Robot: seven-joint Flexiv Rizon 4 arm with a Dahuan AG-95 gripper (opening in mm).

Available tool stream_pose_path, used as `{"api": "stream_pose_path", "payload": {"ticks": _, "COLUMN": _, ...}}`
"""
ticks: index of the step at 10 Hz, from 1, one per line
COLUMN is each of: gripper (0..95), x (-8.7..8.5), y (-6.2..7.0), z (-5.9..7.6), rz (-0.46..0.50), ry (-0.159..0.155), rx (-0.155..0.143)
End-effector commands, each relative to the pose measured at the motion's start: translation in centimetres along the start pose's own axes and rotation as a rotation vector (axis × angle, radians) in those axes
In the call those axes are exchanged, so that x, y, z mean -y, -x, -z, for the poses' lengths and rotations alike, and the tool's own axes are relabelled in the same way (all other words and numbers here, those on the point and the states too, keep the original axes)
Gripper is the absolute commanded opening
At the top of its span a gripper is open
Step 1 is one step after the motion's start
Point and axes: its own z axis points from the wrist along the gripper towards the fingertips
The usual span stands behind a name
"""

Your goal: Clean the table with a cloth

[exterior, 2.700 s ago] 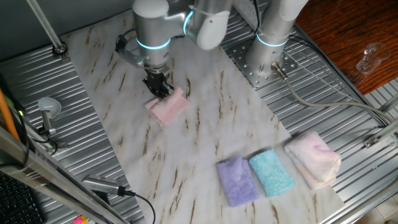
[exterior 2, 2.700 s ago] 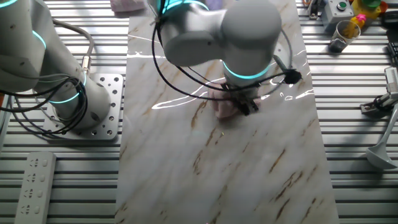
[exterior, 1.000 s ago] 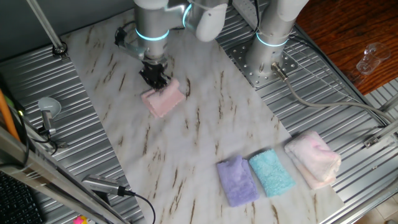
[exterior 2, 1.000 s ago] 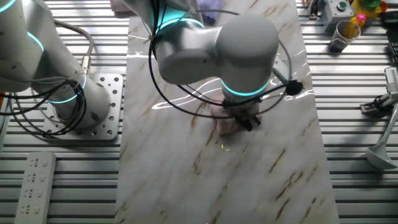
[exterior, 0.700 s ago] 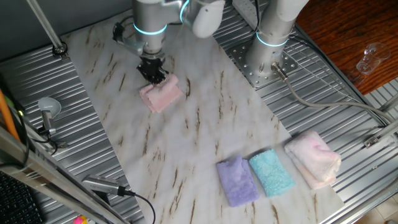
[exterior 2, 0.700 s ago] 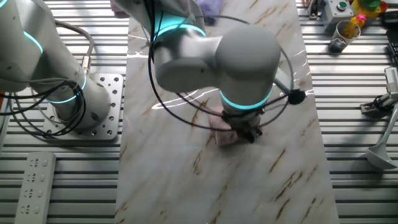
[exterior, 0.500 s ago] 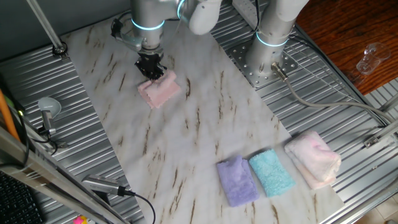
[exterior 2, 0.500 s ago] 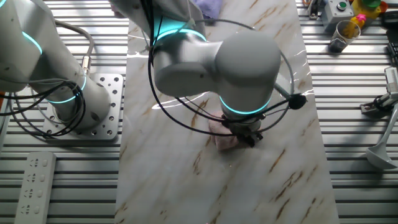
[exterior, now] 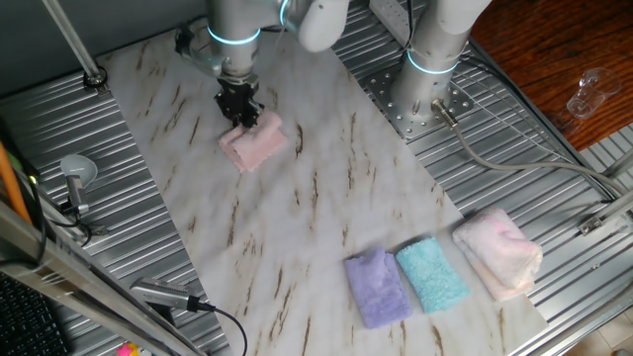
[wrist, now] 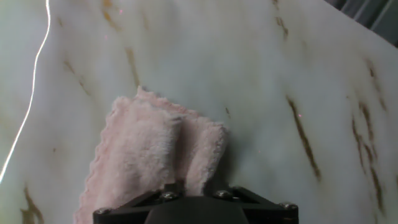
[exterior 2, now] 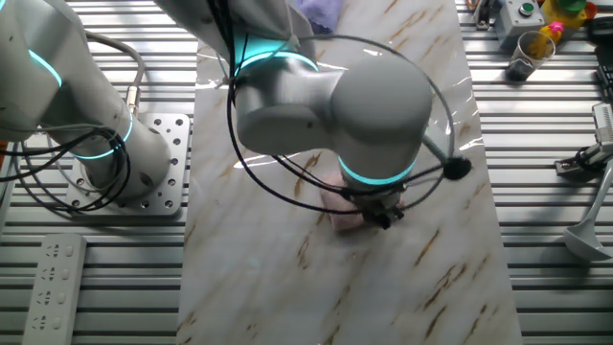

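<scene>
Salmon-pink fluffy cloth (exterior: 254,144), folded, scalloped edge, on table (exterior: 297,237), pinched by fingers (exterior: 240,107).

1. Most of the shot is the desk (wrist: 261,74), white marble look with brown streaks running across it.
2. The pink cloth (wrist: 155,162) lies flat on the desk, fluffy, with a scalloped edge and a crease down the middle.
3. The pincer's black body (wrist: 196,210) sits right at the cloth's near edge, overlapping it. The fingers themselves are hidden, so can't say how the jaws stand.
4. A thin bright line curves across the desk, off to the cloth's left.
</scene>
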Motion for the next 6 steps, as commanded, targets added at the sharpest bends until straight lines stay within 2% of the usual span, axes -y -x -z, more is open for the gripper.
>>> {"api": "stream_pose_path", "payload": {"ticks": 1, "gripper": 95.0, "x": -0.1, "y": 0.1, "z": 0.1, "rz": 0.008, "ry": 0.003, "rx": -0.008}}
{"api": "stream_pose_path", "payload": {"ticks": 2, "gripper": 95.0, "x": -0.1, "y": 0.1, "z": 0.1, "rz": 0.010, "ry": 0.001, "rx": -0.012}}
{"api": "stream_pose_path", "payload": {"ticks": 3, "gripper": 76.0, "x": -0.1, "y": 0.1, "z": 0.1, "rz": 0.012, "ry": 0.001, "rx": -0.016}}
{"api": "stream_pose_path", "payload": {"ticks": 6, "gripper": 76.0, "x": -0.6, "y": 0.9, "z": 2.4, "rz": 0.008, "ry": -0.018, "rx": -0.042}}
